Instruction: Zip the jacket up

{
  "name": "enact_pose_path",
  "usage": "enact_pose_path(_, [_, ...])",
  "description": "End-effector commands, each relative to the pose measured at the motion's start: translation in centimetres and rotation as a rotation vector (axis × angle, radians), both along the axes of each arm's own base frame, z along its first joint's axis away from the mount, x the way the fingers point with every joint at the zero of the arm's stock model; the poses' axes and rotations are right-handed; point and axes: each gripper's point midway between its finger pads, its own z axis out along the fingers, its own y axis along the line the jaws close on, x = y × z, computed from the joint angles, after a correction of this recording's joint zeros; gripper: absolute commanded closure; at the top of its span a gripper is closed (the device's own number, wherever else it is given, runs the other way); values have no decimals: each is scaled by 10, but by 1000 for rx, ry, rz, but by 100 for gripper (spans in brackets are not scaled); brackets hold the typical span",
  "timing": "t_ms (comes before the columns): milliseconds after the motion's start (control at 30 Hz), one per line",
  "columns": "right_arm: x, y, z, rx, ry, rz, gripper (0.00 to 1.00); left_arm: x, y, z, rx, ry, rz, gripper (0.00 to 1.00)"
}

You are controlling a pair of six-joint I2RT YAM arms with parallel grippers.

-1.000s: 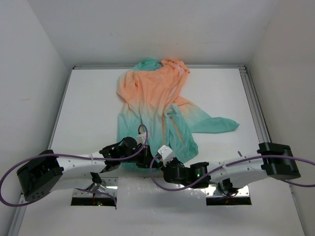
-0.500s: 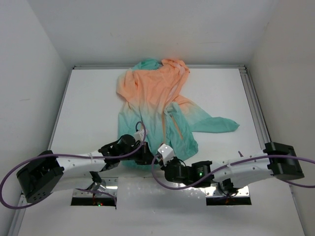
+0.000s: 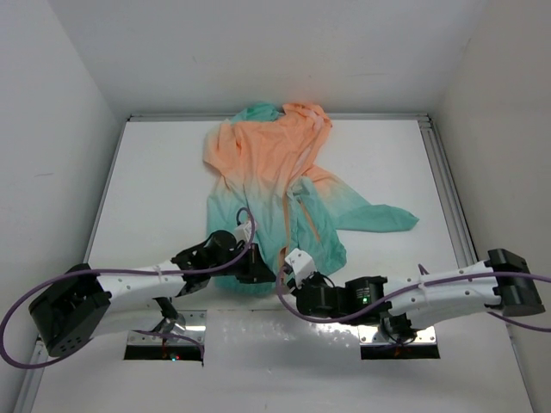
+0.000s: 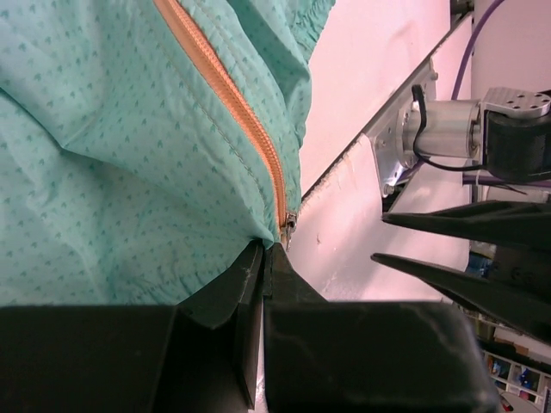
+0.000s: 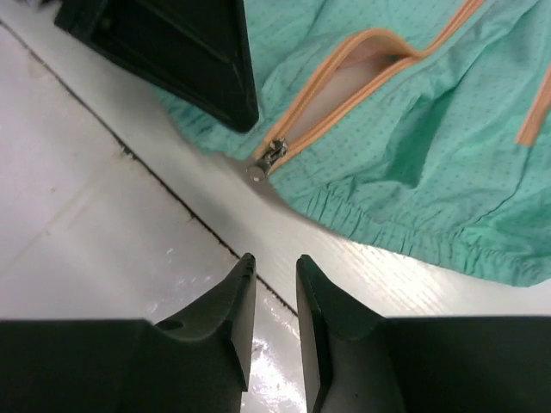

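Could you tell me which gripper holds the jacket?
The left gripper, pinching the teal hem of the jacket by the zipper; the right gripper hovers clear, holding nothing.

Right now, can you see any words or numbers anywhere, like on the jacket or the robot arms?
No words or numbers can be read.
The jacket has only tiny dots.
The left arm and right arm show no readable label.
Coloured bits in the left wrist view's corner are too blurred.
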Motion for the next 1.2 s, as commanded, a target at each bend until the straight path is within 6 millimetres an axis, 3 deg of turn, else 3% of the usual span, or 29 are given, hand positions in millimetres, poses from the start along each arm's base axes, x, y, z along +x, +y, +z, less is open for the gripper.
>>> enact_pose_path(0, [-117,19,19,-17,-91,438,74,15,-9,26,-60,-73,3,100])
enact_pose_path(33, [-114,21,13,-43,-118,425,74,16,-11,27,-62,-72,1,100])
enact_pose_path(200, [-115,46,22,4,-201,448,74,14,-17,32,-93,-58,-18,100])
enact_pose_path(467, [-106,51,25,16,-237,434,70,9,-16,33,-114,-41,-26,100])
enact_pose_path(667, [-121,62,13,-22,-166,485,70,8,-17,36,-129,-43,-29,100])
enact_pose_path(767, [-126,61,8,-29,-132,501,69,10,-18,37,-130,-47,-25,100])
enact_pose_path(900, [-112,53,6,-45,-175,434,68,9,-18,38,-132,-47,-31,100])
enact_pose_path(1167, [-104,49,1,-54,-197,405,69,5,-17,40,-146,-39,-38,100])
